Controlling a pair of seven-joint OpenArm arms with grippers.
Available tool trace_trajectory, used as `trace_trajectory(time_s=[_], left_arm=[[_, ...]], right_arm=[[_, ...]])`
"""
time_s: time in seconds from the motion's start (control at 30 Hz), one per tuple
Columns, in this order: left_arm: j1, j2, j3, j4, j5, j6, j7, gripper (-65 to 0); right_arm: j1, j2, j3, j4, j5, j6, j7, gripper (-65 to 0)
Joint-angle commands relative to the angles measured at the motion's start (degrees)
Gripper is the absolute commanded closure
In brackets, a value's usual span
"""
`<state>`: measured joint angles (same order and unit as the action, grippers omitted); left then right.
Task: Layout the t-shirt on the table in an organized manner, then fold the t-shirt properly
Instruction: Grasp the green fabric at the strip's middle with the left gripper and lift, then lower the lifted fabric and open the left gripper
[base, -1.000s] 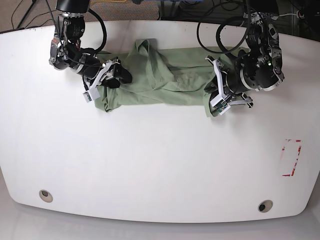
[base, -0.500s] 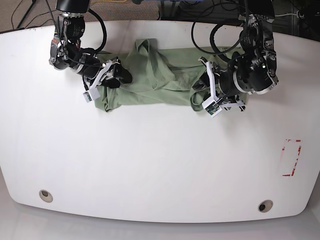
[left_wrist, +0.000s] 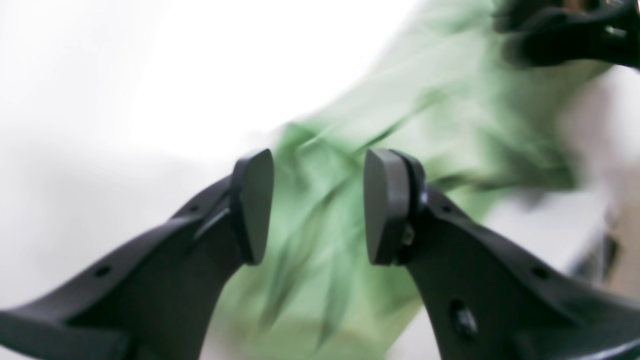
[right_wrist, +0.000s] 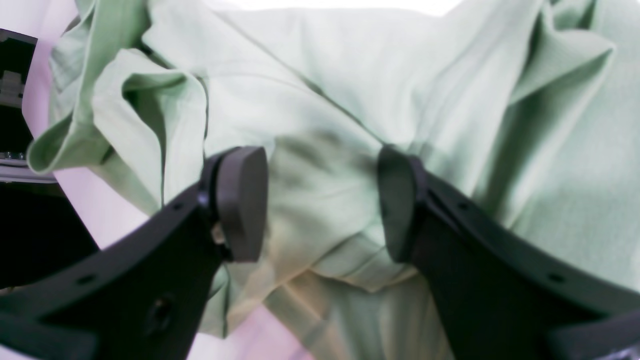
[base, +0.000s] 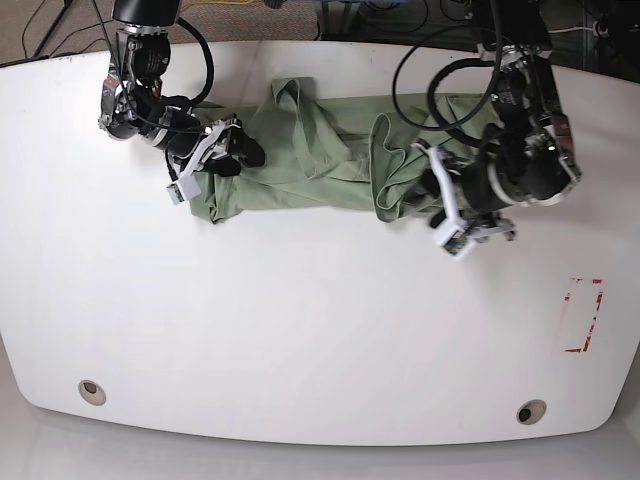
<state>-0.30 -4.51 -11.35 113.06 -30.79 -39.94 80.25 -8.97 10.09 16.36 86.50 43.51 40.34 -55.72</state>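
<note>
I see the t-shirt (base: 320, 160) bunched across the far middle of the table (base: 300, 330), my right gripper (right_wrist: 320, 205) spread over its left end, my left gripper (left_wrist: 317, 205) spread, empty, at its right end.

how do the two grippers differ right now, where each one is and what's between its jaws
The left gripper sits by the t-shirt's bunched end beside bare table; the right gripper rests on the shirt's other end.
The left gripper's view is blurred, with cloth beyond its jaws; the right gripper's view is sharp, with wrinkled cloth filling the gap.
Both have open jaws and neither pinches the shirt.
</note>
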Motion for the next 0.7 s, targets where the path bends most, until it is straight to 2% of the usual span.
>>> trace_trajectory(time_s=[0.0,0.1,0.37,0.67], left_arm=[[0.1,-1.2,-3.2,-0.1,-0.2,-0.1,-1.1,-27.5],[1.6,-3.0,-5.7,-0.8,-0.2,-0.1,-2.5,-27.5],[5.1,-6.6,-5.9,-1.0,0.3,-0.1,-6.8,-27.4],[6.7,-6.1,-5.8,-2.9,4.4,-0.1,-7.3,-27.4]], right_arm=[[0.1,0.4,0.1,0.4,-0.8,-0.3,-1.0,-33.5],[0.0,0.4,0.1,0.4,-0.8,-0.3,-1.0,-33.5],[0.0,0.4,0.1,0.4,-0.8,-0.3,-1.0,-33.5],[0.1,0.4,0.1,0.4,-0.8,-0.3,-1.0,-33.5]])
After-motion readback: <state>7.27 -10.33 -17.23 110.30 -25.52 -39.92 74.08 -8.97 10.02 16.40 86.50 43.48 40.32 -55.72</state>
